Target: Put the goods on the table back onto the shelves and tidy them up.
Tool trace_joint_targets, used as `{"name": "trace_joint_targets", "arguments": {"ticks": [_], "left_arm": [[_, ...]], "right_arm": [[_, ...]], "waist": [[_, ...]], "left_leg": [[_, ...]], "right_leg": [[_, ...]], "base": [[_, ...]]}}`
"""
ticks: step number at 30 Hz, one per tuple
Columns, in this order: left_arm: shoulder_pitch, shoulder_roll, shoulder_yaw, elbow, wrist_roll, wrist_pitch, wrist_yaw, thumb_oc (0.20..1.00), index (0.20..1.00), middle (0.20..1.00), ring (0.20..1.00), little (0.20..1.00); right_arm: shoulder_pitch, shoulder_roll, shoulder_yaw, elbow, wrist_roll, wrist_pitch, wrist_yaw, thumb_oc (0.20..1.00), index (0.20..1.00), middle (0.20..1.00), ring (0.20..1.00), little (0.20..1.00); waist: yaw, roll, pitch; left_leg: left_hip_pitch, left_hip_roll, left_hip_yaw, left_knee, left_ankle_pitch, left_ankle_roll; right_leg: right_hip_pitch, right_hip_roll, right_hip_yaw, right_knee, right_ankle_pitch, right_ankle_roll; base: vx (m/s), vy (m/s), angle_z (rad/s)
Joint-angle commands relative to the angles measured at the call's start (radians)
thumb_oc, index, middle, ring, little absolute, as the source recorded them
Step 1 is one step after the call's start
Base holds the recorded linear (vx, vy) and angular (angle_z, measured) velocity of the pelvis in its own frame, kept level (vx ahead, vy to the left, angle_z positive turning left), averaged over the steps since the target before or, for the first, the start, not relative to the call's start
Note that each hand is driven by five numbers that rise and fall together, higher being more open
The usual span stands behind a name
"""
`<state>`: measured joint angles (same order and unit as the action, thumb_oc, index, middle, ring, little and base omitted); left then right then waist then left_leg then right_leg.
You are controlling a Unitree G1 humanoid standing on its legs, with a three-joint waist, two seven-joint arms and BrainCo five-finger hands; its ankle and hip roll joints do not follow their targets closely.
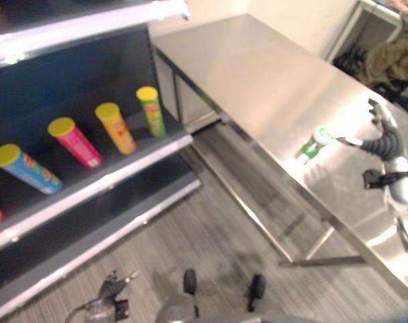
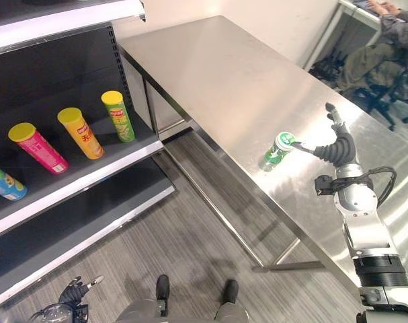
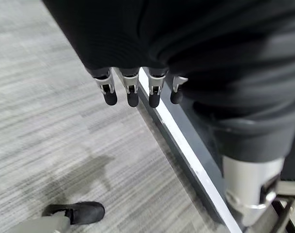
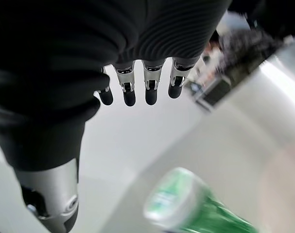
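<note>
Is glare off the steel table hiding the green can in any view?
Left eye view: a bright glare patch on the table beside the green can washes out its lid. Right eye view: no glare at the can, lid plain. Right wrist view: can visible beyond the right hand's fingers, a bright streak farther along the table.

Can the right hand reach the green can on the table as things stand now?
Probably yes. The right hand is open right beside the green can, which stands alone on the steel table, and nothing lies between them.
</note>
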<state>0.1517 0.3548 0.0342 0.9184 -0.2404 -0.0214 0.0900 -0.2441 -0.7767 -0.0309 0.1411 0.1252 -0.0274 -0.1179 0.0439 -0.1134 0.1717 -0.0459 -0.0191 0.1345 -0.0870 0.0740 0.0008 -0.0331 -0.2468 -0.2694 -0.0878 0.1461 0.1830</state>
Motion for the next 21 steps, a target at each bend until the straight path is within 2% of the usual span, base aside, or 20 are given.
{"name": "trace_joint_targets", "arguments": {"ticks": [1,10,21], "left_arm": [[-0.034,0.029,-0.046,-0.001,0.063,-0.025,-0.012,1.0,1.0,1.0,1.0,1.0],[-0.057,0.028,-0.073,-0.085,0.051,-0.031,-0.019,1.0,1.0,1.0,1.0,1.0],[-0.026,-0.002,-0.058,0.032,0.087,-0.015,-0.034,1.0,1.0,1.0,1.0,1.0]], "right_arm": [[-0.054,-0.065,0.022,0.024,-0.014,-0.022,0.003,1.0,1.0,1.0,1.0,1.0],[-0.01,-0.045,0.039,-0.025,0.008,-0.033,0.038,1.0,1.0,1.0,1.0,1.0],[0.002,-0.03,0.078,-0.03,0.024,-0.036,0.084,1.0,1.0,1.0,1.0,1.0]], "waist": [[0.005,0.02,-0.03],[-0.009,0.048,-0.045],[-0.013,0.086,-0.057]], "left_leg": [[0.039,0.078,0.043,0.016,-0.088,-0.079],[0.045,0.129,0.036,0.019,-0.076,-0.114],[0.066,0.157,0.051,0.014,-0.06,-0.138]], "right_leg": [[-0.007,0.002,-0.021,0.068,-0.04,0.038],[0.024,0.053,-0.051,0.035,-0.088,0.006],[0.06,0.081,-0.076,0.011,-0.113,-0.013]], "base": [[0.07,-0.105,-0.1],[0.07,-0.105,0.01],[0.04,-0.045,0.03]]}}
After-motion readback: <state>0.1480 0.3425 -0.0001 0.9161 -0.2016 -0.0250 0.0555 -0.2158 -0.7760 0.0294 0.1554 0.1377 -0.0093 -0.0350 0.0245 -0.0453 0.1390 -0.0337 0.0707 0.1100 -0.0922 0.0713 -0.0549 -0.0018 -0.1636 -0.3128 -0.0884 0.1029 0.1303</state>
